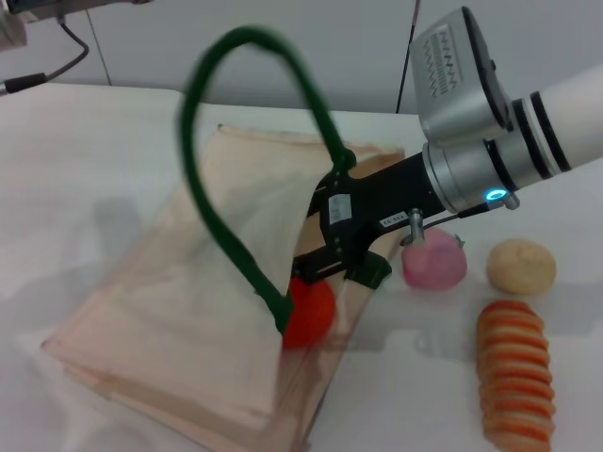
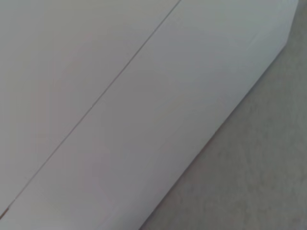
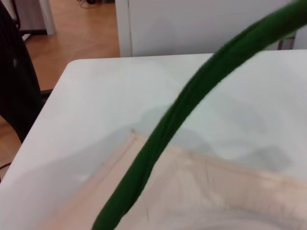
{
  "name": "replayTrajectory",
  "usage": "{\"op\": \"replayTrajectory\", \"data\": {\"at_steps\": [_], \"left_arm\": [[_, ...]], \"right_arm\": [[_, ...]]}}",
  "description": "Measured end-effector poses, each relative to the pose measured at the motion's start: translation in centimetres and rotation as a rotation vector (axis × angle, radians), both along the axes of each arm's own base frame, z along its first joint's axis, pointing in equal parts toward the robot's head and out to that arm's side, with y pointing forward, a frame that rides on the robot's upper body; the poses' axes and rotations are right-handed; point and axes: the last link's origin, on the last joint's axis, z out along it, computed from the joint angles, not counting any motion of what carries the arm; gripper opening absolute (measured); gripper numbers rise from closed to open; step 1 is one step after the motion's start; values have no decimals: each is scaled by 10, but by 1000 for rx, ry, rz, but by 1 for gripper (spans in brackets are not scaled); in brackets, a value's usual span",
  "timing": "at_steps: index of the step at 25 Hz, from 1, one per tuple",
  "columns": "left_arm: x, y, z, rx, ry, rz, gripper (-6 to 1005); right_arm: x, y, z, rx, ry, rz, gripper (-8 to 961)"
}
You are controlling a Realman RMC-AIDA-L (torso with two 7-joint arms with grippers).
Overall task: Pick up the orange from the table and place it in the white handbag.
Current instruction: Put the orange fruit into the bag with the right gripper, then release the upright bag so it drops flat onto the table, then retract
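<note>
Right gripper (image 1: 325, 268) at the white handbag (image 1: 179, 320) mouth, fingers partly open at the orange (image 1: 311, 315) just inside its opening; fruit likely light, smooth, slippery — grip across widest girth.

green handle (image 3: 192, 96), white handbag (image 3: 201, 191), table (image 3: 120, 91)

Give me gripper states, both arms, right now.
Left: not in view.
Right gripper: at the white handbag mouth, against the orange; partly open; cannot tell if opening or closing.
</note>
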Motion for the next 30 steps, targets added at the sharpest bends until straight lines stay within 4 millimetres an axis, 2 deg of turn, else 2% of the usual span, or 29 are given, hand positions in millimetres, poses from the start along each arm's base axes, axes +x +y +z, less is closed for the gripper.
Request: {"op": "replayTrajectory", "data": {"at_steps": [2,8,12,15,22,26,30], "left_arm": [[-1,-1,1,6,-6,3,241],[-7,-3,4,25,-26,17,489],[-11,-5,6,39,-39,28,629],[-14,-6,6,42,-42,34,634],[-22,-6,5,65,-31,61,647],[-29,-5,3,108,-45,102,647],[-38,-4,-1,165,-48,138,647]], "right_arm": [[0,0,2,-5,-12,-7,620],[10,7,21,36,-31,-69,789],[27,13,45,129,-25,-130,787],[39,18,64,215,-16,-166,786],[63,31,95,397,48,-280,784],[80,38,115,515,131,-361,783],[94,36,133,612,273,-393,783]]}}
